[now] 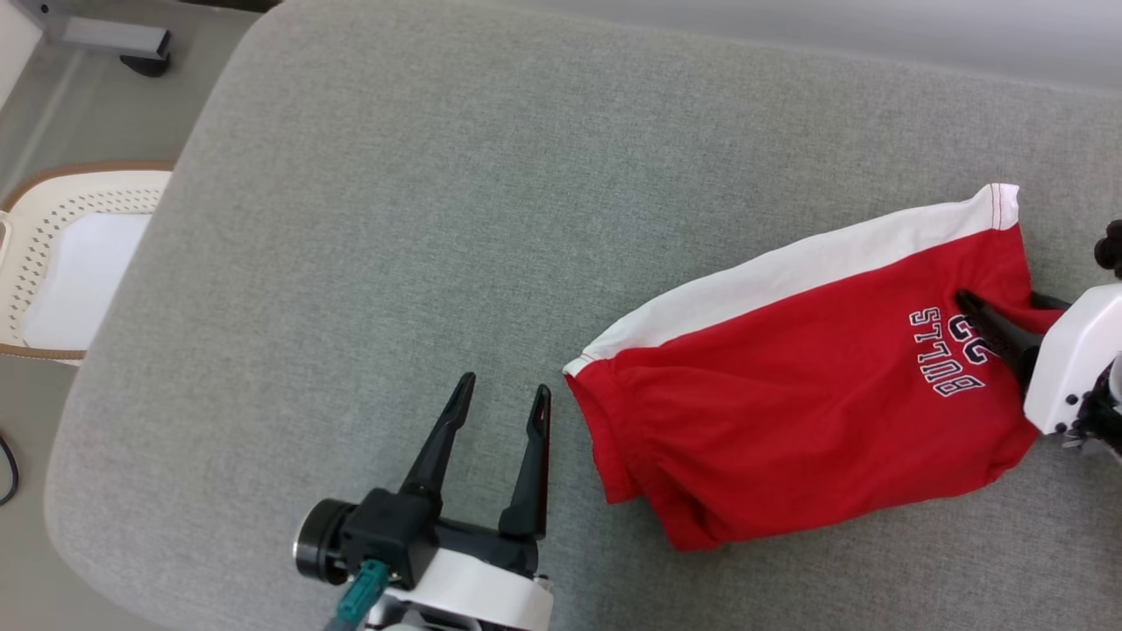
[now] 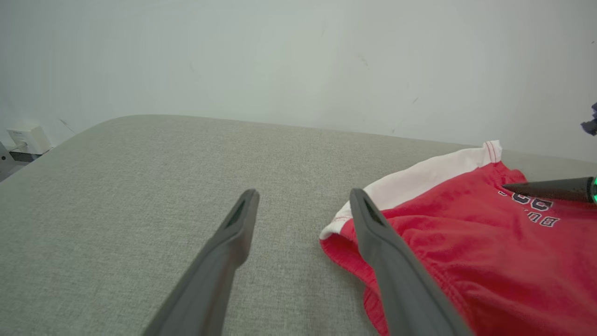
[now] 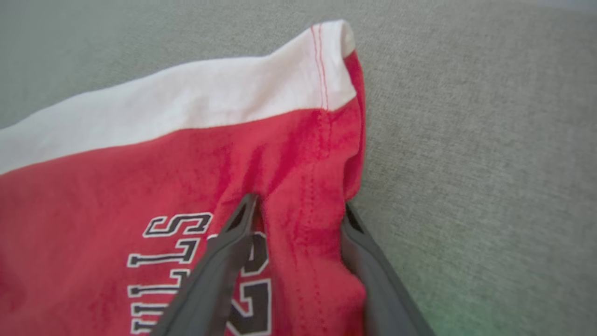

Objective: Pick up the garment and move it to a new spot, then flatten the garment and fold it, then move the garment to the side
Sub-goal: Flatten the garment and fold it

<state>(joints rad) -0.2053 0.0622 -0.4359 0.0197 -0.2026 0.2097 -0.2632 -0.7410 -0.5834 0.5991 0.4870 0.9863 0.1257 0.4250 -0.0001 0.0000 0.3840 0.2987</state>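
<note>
The red-and-white garment [image 1: 789, 412] lies loosely spread at the right of the grey table [image 1: 438, 219], likely so each arm can take one end; the right gripper [image 3: 300, 204] has its jaws wide astride a raised fold by the lettering, not yet pinching it, I judge; the left gripper [image 1: 506, 384] hovers fully open and empty just beside the opposite hem.
</note>
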